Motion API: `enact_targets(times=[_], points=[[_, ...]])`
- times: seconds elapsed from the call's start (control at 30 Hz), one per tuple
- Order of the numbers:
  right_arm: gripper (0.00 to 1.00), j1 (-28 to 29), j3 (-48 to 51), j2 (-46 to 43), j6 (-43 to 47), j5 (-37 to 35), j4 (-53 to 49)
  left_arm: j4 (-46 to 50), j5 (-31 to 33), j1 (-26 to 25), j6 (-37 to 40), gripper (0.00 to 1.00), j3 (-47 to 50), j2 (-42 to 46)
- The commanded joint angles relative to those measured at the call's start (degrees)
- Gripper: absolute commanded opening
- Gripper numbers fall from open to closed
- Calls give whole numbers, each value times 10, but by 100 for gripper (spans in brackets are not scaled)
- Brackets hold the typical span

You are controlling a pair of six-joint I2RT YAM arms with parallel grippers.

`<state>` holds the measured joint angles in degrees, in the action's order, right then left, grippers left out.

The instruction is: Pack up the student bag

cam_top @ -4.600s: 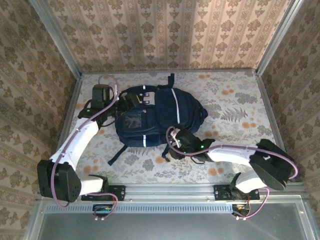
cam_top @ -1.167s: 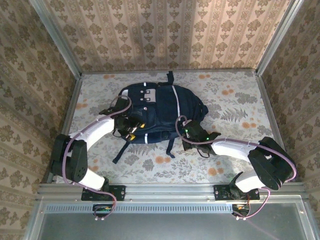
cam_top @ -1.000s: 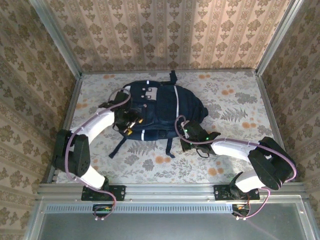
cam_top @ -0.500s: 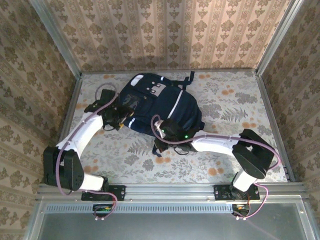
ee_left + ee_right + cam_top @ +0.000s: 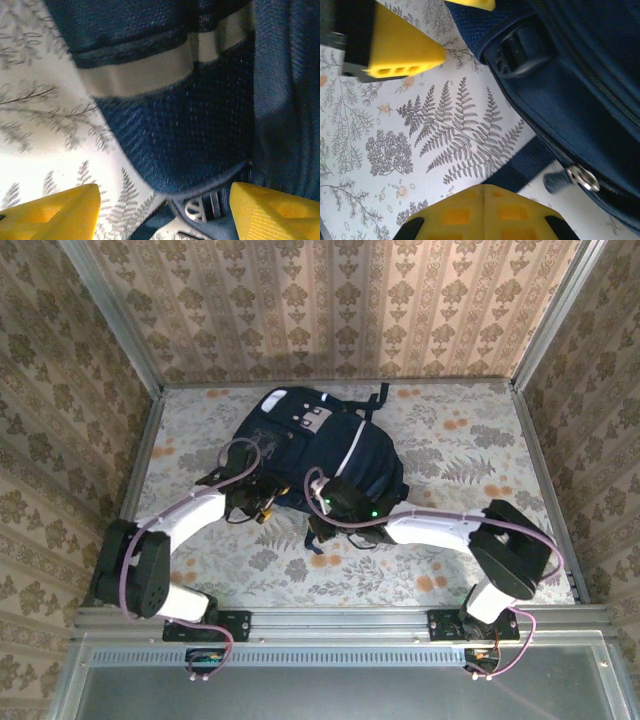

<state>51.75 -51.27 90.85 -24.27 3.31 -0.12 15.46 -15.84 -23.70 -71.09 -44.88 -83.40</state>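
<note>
1 student bag (image 5: pixel 375 465) overhead, zipper pull (image 5: pixel 580 178) at right wrist, stripe (image 5: pixel 145 75) at left

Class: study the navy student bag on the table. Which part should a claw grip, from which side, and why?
Probably the dark strap jutting from the student bag at its far end. It stands clear of the bulky body and looks thin enough to pinch, so come down from above, jaws across it.

soft even light is filling the overhead view; up close the student bag (image 5: pixel 190 140) is blurring, glare bleaching the tablecloth (image 5: pixel 35 165).
</note>
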Motion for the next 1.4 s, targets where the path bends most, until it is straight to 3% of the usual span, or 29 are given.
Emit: enact_targets(times=[0.0, 0.17, 0.23, 0.37, 0.47, 0.53, 0.87, 1.0, 1.13, 1.37], points=[[0, -7, 40, -62, -10, -24, 18, -57, 5, -5, -25, 69, -15, -34], [0, -19, 90, -126, -24, -37, 27, -63, 23, -12, -28, 65, -12, -47], [7, -24, 104, -140, -31, -38, 32, -62, 48, -14, -24, 60, -11, -44], [27, -27, 124, -155, -40, -40, 24, -72, 63, -20, -15, 27, -31, -58], [32, -30, 140, -173, -45, -43, 15, -72, 74, -36, -2, 7, -56, -77], [34, -34, 150, -189, -48, -54, 6, -77, 74, -45, -6, 0, -66, -91], [37, -57, 182, -236, -56, -81, -20, -74, 69, -90, -35, 0, -115, -83], [47, -60, 176, -227, -73, -132, -42, -68, 85, -116, -48, 0, -126, -60], [49, -62, 145, -189, -105, -175, -65, -58, 94, -136, -51, 0, -140, -54], [48, -69, 59, -58, -126, -176, -90, -61, 99, -152, -55, 0, -145, -59]])
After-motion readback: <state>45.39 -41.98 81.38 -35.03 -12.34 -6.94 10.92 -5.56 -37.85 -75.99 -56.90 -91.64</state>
